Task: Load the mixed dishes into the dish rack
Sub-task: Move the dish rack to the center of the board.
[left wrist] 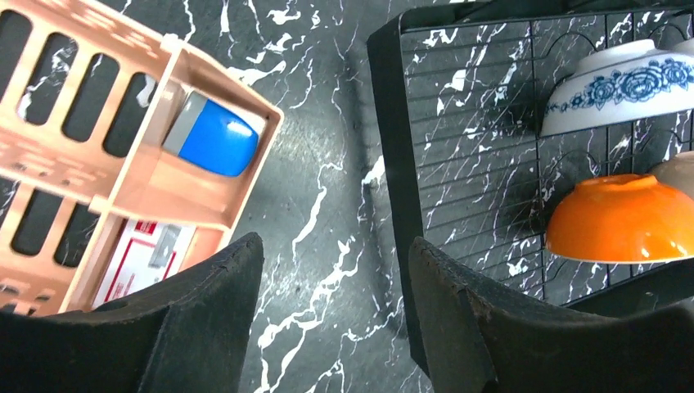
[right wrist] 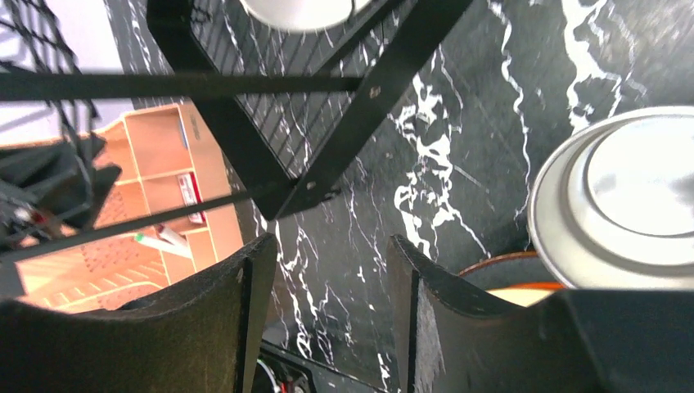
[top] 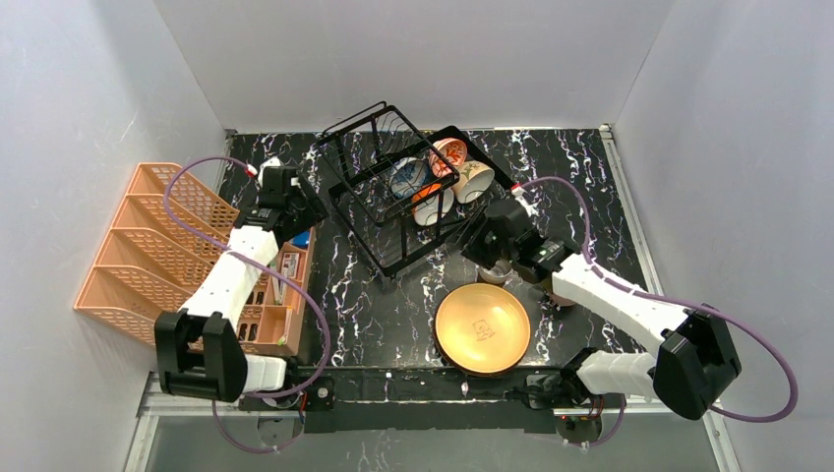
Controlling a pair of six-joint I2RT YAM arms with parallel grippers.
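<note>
Black thin-wire dish rack (top: 354, 221), far centre of table (top: 393, 315), several small bowls (top: 408, 177) already loaded. Round yellow plate (top: 482, 327) waits at near edge; left claw (left wrist: 335, 246) and right claw (right wrist: 327, 241) both open, empty. Next probably: right claw goes to near side of rack.

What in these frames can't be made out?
- Top view: the small vessel beside the yellow plate, mostly hidden under the right arm.
- Right wrist view: the grey dish runs off the right edge; the red-orange rim beneath it is mostly covered.
- Left wrist view: a beige bowl cut off by the right edge.
</note>
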